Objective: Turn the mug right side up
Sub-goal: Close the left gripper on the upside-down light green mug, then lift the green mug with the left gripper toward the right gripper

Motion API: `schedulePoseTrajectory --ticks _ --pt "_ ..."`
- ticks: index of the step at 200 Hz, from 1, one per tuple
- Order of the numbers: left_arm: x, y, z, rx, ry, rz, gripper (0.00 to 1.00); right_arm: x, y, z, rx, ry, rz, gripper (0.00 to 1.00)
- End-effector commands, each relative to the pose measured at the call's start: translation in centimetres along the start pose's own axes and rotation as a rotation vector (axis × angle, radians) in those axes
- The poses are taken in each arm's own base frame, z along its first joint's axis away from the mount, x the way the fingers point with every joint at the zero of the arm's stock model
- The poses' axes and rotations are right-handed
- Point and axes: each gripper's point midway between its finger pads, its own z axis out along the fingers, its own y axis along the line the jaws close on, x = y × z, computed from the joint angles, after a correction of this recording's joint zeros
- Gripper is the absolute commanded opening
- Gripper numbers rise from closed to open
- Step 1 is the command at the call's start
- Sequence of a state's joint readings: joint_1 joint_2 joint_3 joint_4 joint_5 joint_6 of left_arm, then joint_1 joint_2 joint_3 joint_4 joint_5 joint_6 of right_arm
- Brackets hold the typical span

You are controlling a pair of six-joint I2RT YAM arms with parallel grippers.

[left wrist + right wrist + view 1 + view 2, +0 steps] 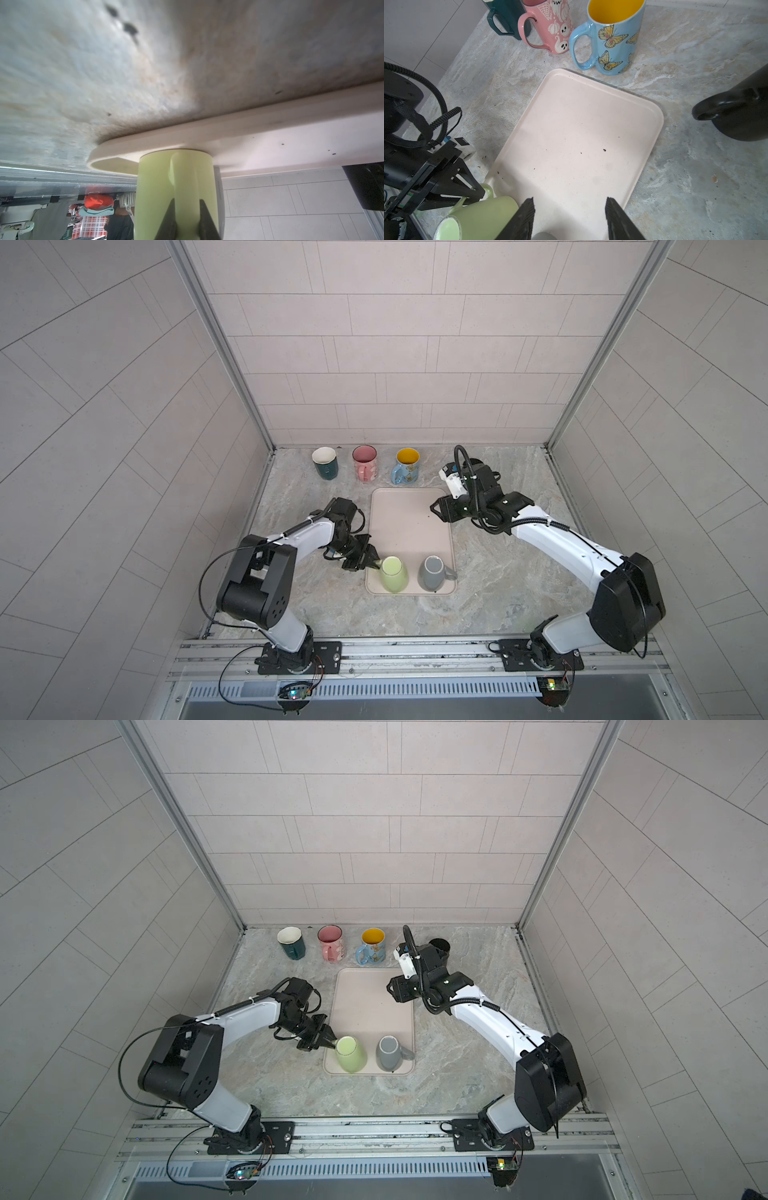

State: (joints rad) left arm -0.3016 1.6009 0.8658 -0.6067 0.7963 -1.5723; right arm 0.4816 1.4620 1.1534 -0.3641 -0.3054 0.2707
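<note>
Plainly, the green mug (392, 578) stands upside down in the near left corner of the pale tray (409, 522), rim on the tray floor and flat base facing up, so its long axis runs straight up and down. Its handle (187, 187) sticks out sideways toward the left arm (299, 531). The left jaws are closed on the handle, one pressed to each side of the loop, as the left wrist view shows. The right jaws hang open and empty over the tray's far right edge, well apart from the mug. The mug looks like glazed ceramic: stiff, fairly heavy, slick, and likely to chip if knocked on the tray or the desk (498, 572). The handle is a sound place to hold, though the body may swing about so narrow a grip, so the turn wants a firm squeeze and a lift clear of the tray first. A grey mug (432, 574) stands just beside it, close enough to be bumped.
</note>
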Motion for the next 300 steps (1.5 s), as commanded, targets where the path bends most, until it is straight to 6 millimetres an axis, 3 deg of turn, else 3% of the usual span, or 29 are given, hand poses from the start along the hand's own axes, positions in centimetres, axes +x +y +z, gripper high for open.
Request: schedulePoseTrajectory --ticks 1,35,80,120,153,187,248,275,300 --pt "0.9 -3.0 -0.8 0.113 0.0 0.106 0.0 -0.1 -0.5 0.0 0.02 -0.003 0.009 0.56" --pt "1.9 -6.7 -2.9 0.242 -0.055 0.294 0.0 -0.2 -0.4 -0.2 0.021 -0.005 0.007 0.56" --pt "3.0 -9.8 -6.1 0.35 -0.184 0.551 0.0 -0.7 -0.4 -1.2 0.033 -0.016 -0.008 0.56" --pt "5.4 -13.5 -9.7 0.569 -0.278 0.809 0.0 -1.2 -0.2 -1.9 0.032 -0.031 -0.014 0.54" --pt "8.1 -15.3 -13.2 0.71 -0.391 1.078 0.0 -2.0 0.8 -2.5 -0.013 -0.051 -0.02 0.53" --pt "10.2 -16.0 -15.8 0.81 -0.5 1.285 0.0 -4.0 2.6 -3.8 -0.103 -0.098 -0.01 0.53" --pt "11.7 -15.3 -20.5 0.955 -0.825 1.486 0.0 -8.5 5.8 -6.6 -0.294 -0.219 0.063 0.53" --pt "13.5 -14.8 -21.4 1.068 -0.826 1.56 0.0 -9.6 7.0 -6.6 -0.386 -0.248 0.096 0.53" --pt "16.6 -14.3 -21.3 1.129 -0.749 1.716 0.0 -10.5 7.3 -6.3 -0.446 -0.262 0.124 0.53"
